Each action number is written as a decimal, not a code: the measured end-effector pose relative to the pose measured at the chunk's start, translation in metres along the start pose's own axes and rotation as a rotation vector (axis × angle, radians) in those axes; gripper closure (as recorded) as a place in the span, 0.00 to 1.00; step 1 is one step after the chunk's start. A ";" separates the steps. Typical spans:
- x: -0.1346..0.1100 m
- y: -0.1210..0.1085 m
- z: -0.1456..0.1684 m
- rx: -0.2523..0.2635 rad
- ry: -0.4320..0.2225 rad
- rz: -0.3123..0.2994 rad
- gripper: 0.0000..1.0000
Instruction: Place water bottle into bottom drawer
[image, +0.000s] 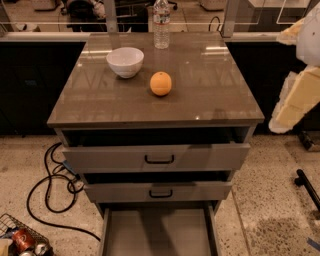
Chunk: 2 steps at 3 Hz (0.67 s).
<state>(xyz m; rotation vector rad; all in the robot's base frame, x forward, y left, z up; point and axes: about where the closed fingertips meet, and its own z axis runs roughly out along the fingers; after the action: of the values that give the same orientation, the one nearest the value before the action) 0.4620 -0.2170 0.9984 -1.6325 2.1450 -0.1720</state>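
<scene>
The water bottle (161, 25), clear and ribbed with a pale label band, stands upright at the far edge of the cabinet top (125, 105). The bottom drawer (159, 232) is pulled out at the base of the cabinet, showing a bare flat grey floor. My gripper (299, 97) shows as pale cream and white parts at the right edge of the view, off the cabinet's right side and well apart from the bottle. It holds nothing that I can see.
A white bowl (125, 61) and an orange (160, 83) sit on the cabinet top in front of the bottle. The two upper drawers (159, 159) are partly open. Black cables (50, 185) and a wire basket with cans (22, 241) lie on the floor at the left.
</scene>
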 end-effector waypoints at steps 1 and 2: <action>0.001 -0.041 0.008 0.105 -0.128 0.065 0.00; -0.015 -0.092 0.024 0.191 -0.346 0.113 0.00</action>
<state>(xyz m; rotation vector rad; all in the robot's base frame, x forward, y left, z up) 0.5564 -0.2263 1.0132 -1.3214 1.8870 -0.0519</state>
